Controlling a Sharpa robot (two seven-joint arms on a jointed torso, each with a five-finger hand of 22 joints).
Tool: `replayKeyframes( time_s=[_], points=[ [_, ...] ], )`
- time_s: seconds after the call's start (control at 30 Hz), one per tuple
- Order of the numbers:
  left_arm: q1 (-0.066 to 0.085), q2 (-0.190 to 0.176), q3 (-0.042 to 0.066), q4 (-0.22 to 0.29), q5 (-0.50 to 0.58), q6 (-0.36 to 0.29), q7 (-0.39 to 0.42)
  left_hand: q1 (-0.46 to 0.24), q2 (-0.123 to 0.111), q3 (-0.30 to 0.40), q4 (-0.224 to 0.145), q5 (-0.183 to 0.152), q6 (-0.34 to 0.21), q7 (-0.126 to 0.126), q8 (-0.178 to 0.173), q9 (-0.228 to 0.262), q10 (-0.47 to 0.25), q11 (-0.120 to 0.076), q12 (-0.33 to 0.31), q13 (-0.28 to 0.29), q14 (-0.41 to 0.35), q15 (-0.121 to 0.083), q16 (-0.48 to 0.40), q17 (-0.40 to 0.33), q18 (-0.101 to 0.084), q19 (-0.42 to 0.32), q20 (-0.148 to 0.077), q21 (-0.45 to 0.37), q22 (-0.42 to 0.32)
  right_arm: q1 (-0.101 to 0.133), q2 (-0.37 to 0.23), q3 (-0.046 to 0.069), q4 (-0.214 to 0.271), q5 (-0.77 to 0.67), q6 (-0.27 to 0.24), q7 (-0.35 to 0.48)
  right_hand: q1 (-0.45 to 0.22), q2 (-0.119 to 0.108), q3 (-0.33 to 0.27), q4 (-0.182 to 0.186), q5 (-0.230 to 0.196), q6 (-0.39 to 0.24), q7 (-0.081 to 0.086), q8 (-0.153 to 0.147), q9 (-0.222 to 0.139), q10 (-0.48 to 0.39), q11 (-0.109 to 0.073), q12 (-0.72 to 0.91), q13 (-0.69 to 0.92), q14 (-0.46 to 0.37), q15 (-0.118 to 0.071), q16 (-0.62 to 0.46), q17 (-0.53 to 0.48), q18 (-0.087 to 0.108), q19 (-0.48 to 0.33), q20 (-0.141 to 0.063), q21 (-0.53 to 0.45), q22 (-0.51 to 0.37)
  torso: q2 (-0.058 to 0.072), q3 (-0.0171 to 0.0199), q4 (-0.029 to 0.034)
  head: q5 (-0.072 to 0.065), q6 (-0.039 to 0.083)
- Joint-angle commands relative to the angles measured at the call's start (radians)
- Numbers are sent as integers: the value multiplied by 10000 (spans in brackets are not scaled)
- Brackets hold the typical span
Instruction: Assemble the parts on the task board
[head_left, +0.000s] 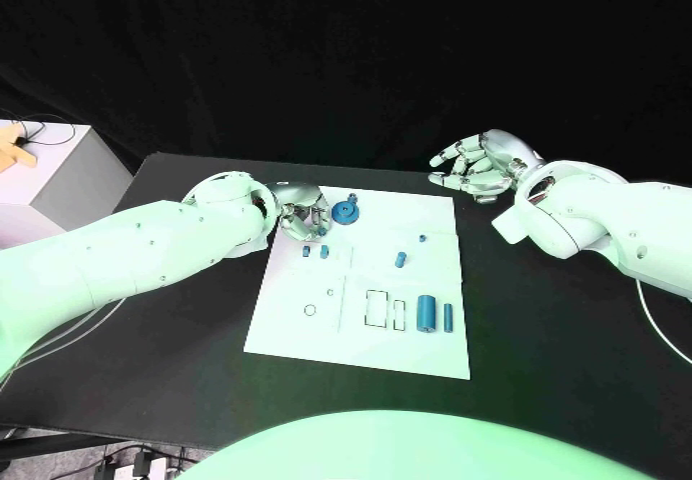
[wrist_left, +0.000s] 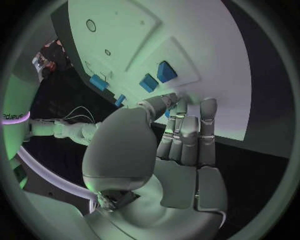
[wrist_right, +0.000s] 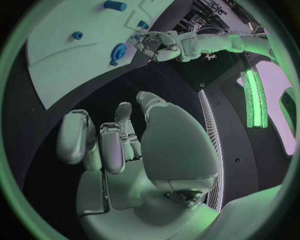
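My left hand (head_left: 300, 222) sits at the far left corner of the board (head_left: 289, 335), fingers bunched together with the tips just above the white. A small blue part shows between them; I cannot tell if they pinch it. Right beside the fingertips lies the blue wheel (head_left: 346, 211), a round part flat on the board. A little nearer to me than the hand lie two small blue blocks (head_left: 326, 251).

My right hand (head_left: 476, 164) hangs off the board's far right corner, over the black table (head_left: 562, 340). Its fingers are spread and curled a bit, and it holds nothing.

What could go wrong: I think my left fingers could bump the wheel and push it away, because it lies so close. A push could also slide the whole board.

Well away from both hands, near the board's right edge, lies the blue cylinder (head_left: 427, 313). Its long side runs from me toward the far edge. A thin peg (head_left: 451, 318) lies just beside it, pointing the same way.
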Motion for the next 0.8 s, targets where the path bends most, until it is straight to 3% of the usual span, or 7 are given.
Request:
replayKeyframes(
  time_s=[0.03, 0.23, 0.3, 0.5, 0.6, 0.7, 0.8],
  points=[
    [-3, -9, 6, 29, -36, 11, -59, -5, -127, -43, -9, -14, -119, 2, -61, -21, -45, -34, 27, 26, -59, 21, 68, 11, 23, -53, -25, -33, 22, -9, -1, 1, 1, -37, 67, 136, -67, -11, 42, -4, 51, 1, 83, 67, 7, -34, -21, -35, -8, 216, -98, -47, 56, 171, -50, -18, -59, -8, 3, 4, 2, -1, 2],
    [-7, -58, 8, 13, -36, -6, -127, -6, -158, -45, -34, -12, -352, -27, -244, -99, -75, -51, 88, 118, -75, 6, 78, -19, 24, -53, -37, -29, 19, -13, -12, 1, -5, -55, 117, 87, -73, -39, 59, -11, 58, -33, 87, 63, 3, -162, -15, -193, -191, 200, -94, -77, 22, 180, -68, -16, -119, -44, 5, 1, -1, -2, 2],
    [-8, -88, 9, -16, -36, -6, -148, 1, -163, -40, -45, -9, -449, -47, -313, -129, -98, -55, 99, 145, -78, 2, 81, -18, 27, -64, -41, -35, 3, -16, -20, 1, -12, -122, 192, 46, -33, -79, 203, -34, 57, -63, 97, 101, 9, -557, -9, -760, -754, 200, -89, -88, 35, 176, -62, -11, -142, -48, 4, -2, -2, -17, 2],
    [-8, -223, 15, -152, -31, -46, -173, 50, -160, -6, -90, 1, -585, -66, -422, -178, -218, -39, 92, 196, -164, 5, 50, -138, 57, -184, -47, -107, -155, -32, -44, 1, -73, -934, 460, 12, 475, -370, 1236, -334, -546, 136, 140, 181, 9, -756, 42, -3224, -2794, 284, -82, -109, 53, 180, 25, -40, -221, -71, -10, 5, -14, -45, 2],
    [-5, -331, 39, -263, 47, -276, -88, 122, -122, 89, -147, 5, -528, -15, -427, -187, -469, 48, -4, 195, -389, 60, -62, -475, 104, -397, -21, -216, -403, -47, -69, 0, -100, -1648, 662, 9, 688, -540, 1936, -723, -1026, 410, 153, 117, -28, -436, 84, -4647, -4080, 239, -35, -368, -307, 194, 43, -20, -324, -115, -18, 6, -10, -63, 2],
    [1, -493, 103, -313, 293, -760, 124, 310, 49, 291, -285, 1, 141, 98, -91, -75, -441, 120, 70, 268, -532, 106, -165, -783, 115, -442, 9, -104, -342, -79, -99, -3, -102, -2629, 827, -19, 737, -621, 2464, -1232, -1164, 726, 100, 60, -48, -101, 90, -5623, -4997, 288, -69, -382, -338, 167, 111, -21, -215, -20, -16, 7, -17, -118, 2],
    [20, -663, 198, -298, 900, -1297, 382, 412, 166, 435, -382, 12, 455, 123, 65, -36, -234, 138, 245, 372, -400, 104, -147, -728, 105, -391, 5, 61, -189, -148, -125, -10, -87, -3786, 850, -100, 725, -636, 2679, -1531, -1230, 915, 69, 40, -48, 85, 66, -6058, -5403, 305, -79, -410, -389, 155, 144, -39, -143, 44, -15, 3, -16, -274, 2]
  ],
)
